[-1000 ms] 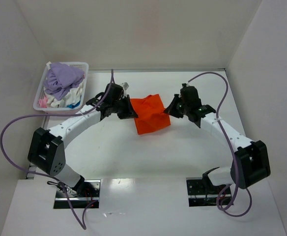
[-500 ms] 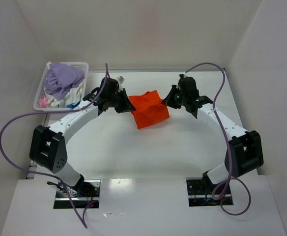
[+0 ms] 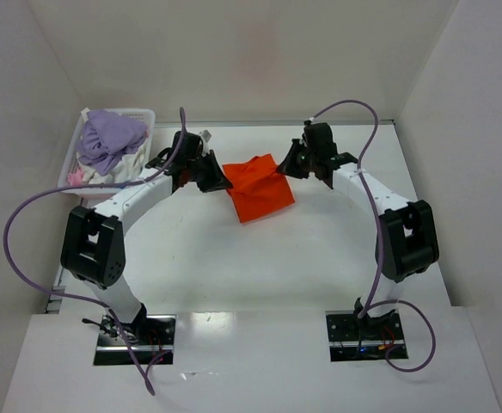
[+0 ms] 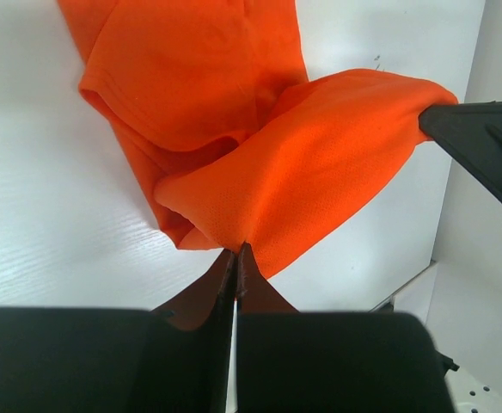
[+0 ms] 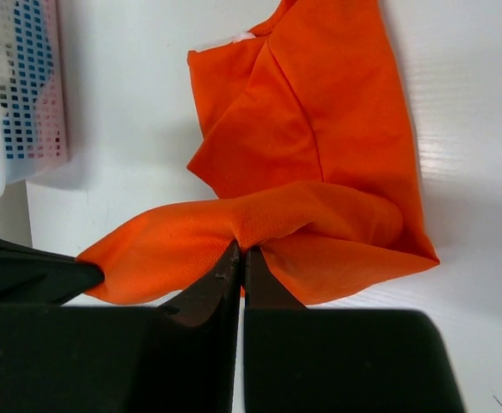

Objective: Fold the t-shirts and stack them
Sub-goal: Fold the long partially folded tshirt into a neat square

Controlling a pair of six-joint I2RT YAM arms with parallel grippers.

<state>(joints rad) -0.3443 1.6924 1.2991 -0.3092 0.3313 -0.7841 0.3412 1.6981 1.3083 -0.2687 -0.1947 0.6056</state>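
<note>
An orange t-shirt (image 3: 257, 188) hangs partly folded between my two grippers at the far middle of the table, its lower part lying on the surface. My left gripper (image 3: 222, 181) is shut on the shirt's left upper edge; in the left wrist view the jaws (image 4: 236, 251) pinch the orange cloth (image 4: 294, 163). My right gripper (image 3: 290, 165) is shut on the right upper edge, and the right wrist view shows its jaws (image 5: 241, 250) closed on a fold of the t-shirt (image 5: 320, 146). More t-shirts, lilac on top, fill the basket (image 3: 110, 143).
The white lattice basket (image 3: 72, 181) stands at the far left corner against the wall, and its side shows in the right wrist view (image 5: 27, 95). White walls enclose the table on the left, back and right.
Both grippers have moved toward the back wall, carrying the held edge of the orange shirt with them. The shirt has shifted farther back and its held edge is still about as wide.
</note>
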